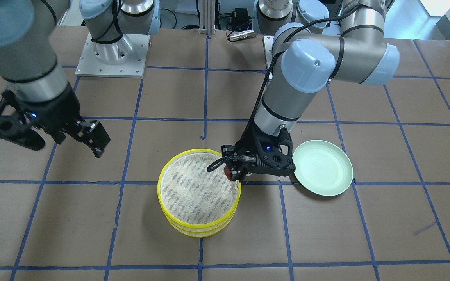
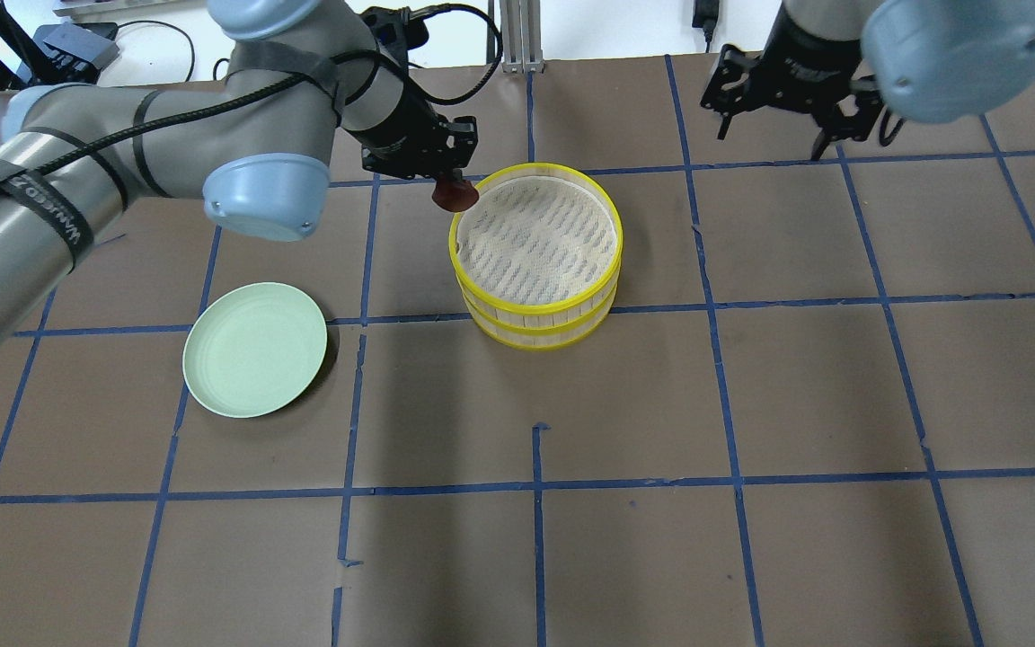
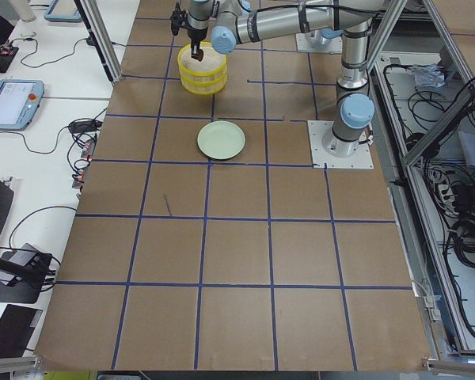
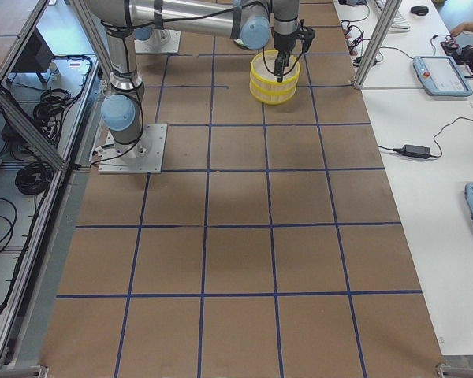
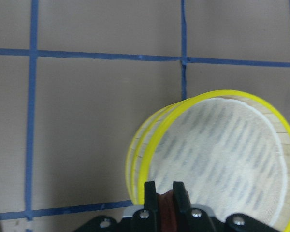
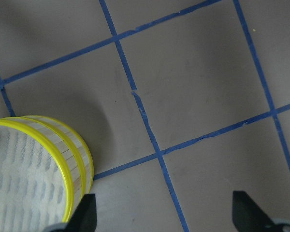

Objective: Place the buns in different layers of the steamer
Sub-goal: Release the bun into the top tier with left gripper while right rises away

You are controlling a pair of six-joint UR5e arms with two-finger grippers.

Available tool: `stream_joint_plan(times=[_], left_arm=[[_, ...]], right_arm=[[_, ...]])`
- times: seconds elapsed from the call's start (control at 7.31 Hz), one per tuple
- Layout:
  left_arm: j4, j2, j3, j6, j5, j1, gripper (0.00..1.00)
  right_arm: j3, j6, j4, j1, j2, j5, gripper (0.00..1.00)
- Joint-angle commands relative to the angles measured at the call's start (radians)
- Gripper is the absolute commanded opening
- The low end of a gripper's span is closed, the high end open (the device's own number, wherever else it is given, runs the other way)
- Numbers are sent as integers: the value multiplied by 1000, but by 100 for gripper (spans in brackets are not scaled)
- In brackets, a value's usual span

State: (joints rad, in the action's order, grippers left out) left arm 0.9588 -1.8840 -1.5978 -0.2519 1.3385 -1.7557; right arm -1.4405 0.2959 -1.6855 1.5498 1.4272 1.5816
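The steamer (image 1: 198,189) is a stack of yellow-rimmed tiers with an empty whitish mesh on top, mid-table; it also shows in the overhead view (image 2: 535,235). My left gripper (image 1: 236,176) is shut on the dark reddish-brown bun (image 1: 229,174) and holds it over the steamer's rim on the robot's left side. The overhead view shows the bun (image 2: 456,195) under the left gripper (image 2: 447,176). In the left wrist view the bun (image 5: 165,209) sits between the fingers above the steamer (image 5: 222,154). My right gripper (image 1: 59,137) is open and empty, raised to the steamer's other side. The white bun is not visible.
A pale green dish (image 1: 322,168) lies empty on the brown table beside the left arm, also in the overhead view (image 2: 254,349). Blue tape lines grid the table. The arm bases stand at the table's robot side.
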Motion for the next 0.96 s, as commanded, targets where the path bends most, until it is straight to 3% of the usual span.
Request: stream_joint_plan(times=[0.0,0.14,0.27,0.55,0.82], left_arm=[[-34,-40,4,-69,-6,-70,50],[-35,-44,4,-72,-9,-68,99],[-34,-44,5,-73,-9,-68,100],[-34,-25,18,-38,2,-62,100],[68,21,22,141,8,45,100]], right_arm=[[126,-222,202,-11,48,-9,100],[120,-288,249,-8,83,-12,100],[97,-294,253,-10,97,-59,100],[58,-371,236,-30,92,-54,100],[49,-376,233,-27,91,-60,100]])
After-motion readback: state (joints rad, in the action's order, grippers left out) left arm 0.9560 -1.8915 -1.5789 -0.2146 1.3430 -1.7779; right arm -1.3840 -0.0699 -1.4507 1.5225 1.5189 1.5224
